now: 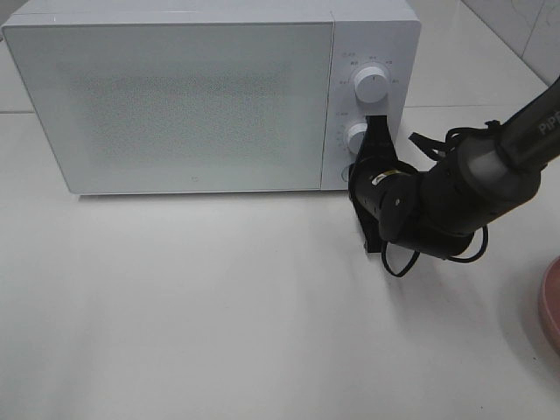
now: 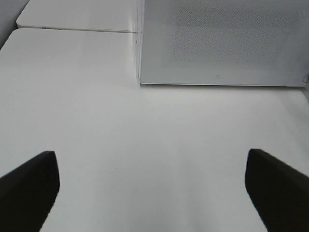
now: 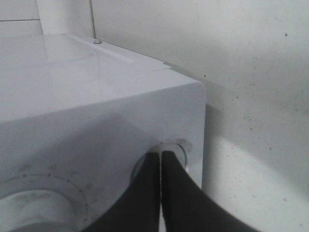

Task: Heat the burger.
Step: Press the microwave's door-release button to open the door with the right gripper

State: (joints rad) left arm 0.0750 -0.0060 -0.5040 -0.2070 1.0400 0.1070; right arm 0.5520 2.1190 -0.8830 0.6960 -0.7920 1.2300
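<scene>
Door-opening step, I judge: my clenched right gripper (image 3: 161, 153) has the small round white button (image 3: 179, 145) of the boxy white microwave (image 1: 175, 96) at its tips; next needs a firm straight push.

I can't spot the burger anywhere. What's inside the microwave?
That cannot be told. The microwave has its door closed, and the speckled window shows nothing behind it, so whatever is inside is hidden.

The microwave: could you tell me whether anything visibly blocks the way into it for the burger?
Yes: the microwave's door is shut across its front, so the way in is closed. The burger shows in no view. The right gripper, shut, has its tips at a small round button on the control panel.
</scene>
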